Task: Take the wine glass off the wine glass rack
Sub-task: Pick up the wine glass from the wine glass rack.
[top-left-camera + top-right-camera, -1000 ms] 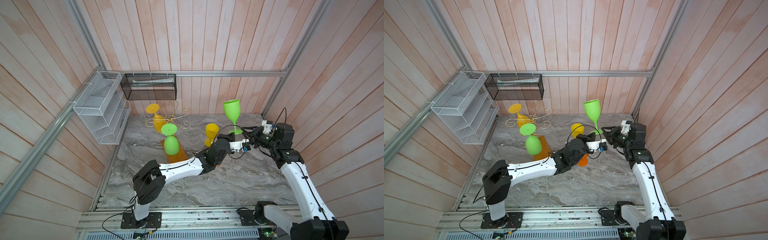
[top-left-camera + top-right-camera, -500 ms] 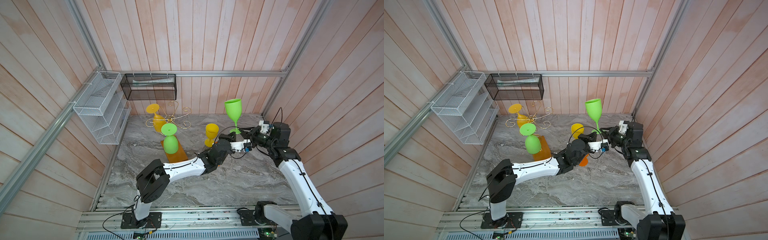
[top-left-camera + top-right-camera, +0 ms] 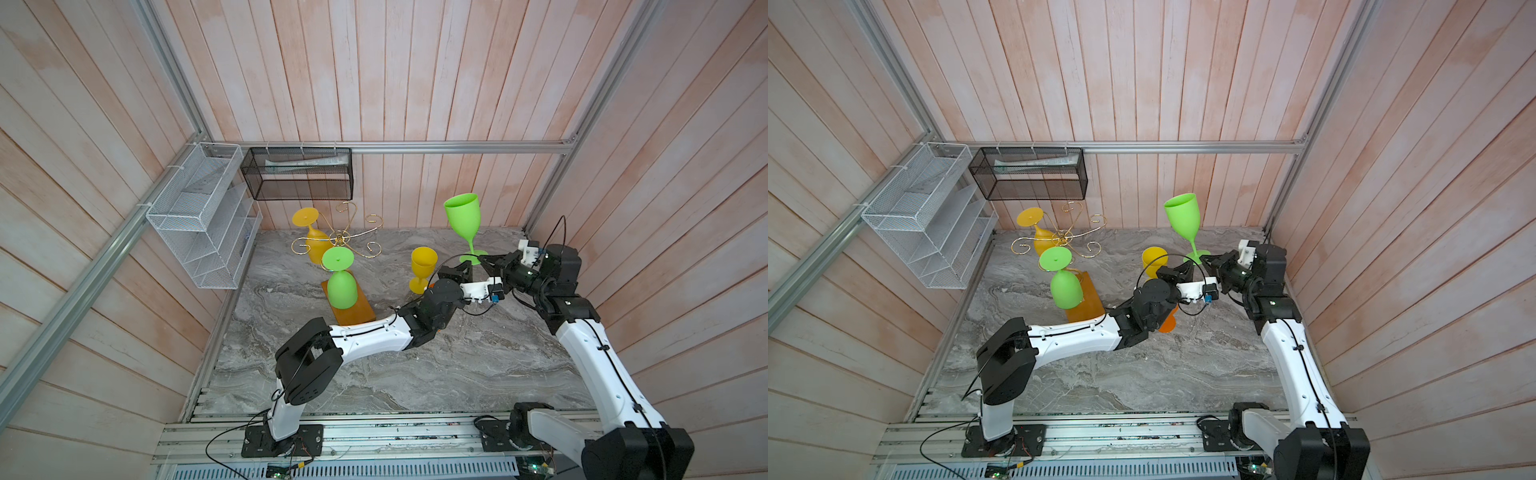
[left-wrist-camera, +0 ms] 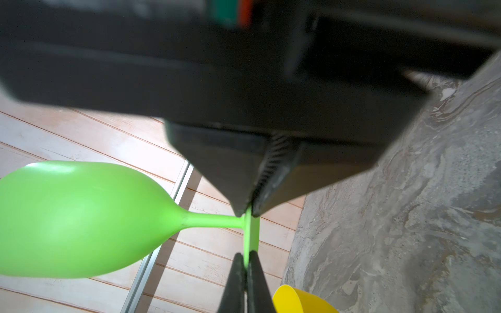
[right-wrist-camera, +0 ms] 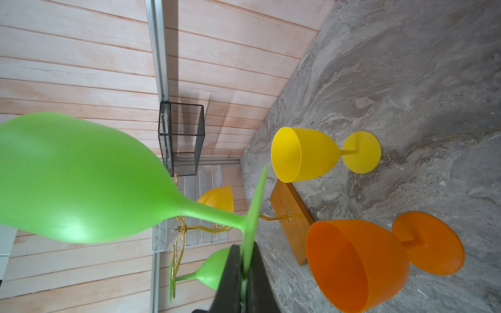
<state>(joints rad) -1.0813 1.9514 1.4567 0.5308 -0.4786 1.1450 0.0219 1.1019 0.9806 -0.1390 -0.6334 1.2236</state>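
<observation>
Plank walls on three sides, a grey marbled tabletop (image 3: 457, 365) underfoot. We note the green wine glass (image 3: 462, 218) upright in the air, mouth up, with bowl and stem wholly above both grippers and its foot disc level with their fingertips. The left gripper (image 3: 466, 266) is pinched on the rim of that foot; in the left wrist view its jaws meet on the thin green edge, left gripper (image 4: 245, 214). The right gripper (image 3: 485, 261) is clamped on the same foot from the opposite side, tips facing the left gripper's across the disc; the right wrist view shows the disc edge-on, squeezed between its dark fingers (image 5: 230, 268). So both grippers pinch the one glass and nothing else. The wine glass rack (image 3: 341, 237) stands well apart from the grippers, out past the left gripper on the side away from the right arm. A hanging green glass (image 3: 340, 286) and a hanging yellow glass (image 3: 314, 248) are slung bowl-down from its gold scrolls over the amber base. Between rack and left gripper, near the latter, a yellow goblet (image 3: 423, 266) stands on the marble. An orange goblet (image 3: 1169, 323) sits below the left wrist, mostly hidden. Farthest from the grippers, the white mesh shelf (image 3: 199, 220) and black mesh basket (image 3: 299, 172) hang on the walls.
</observation>
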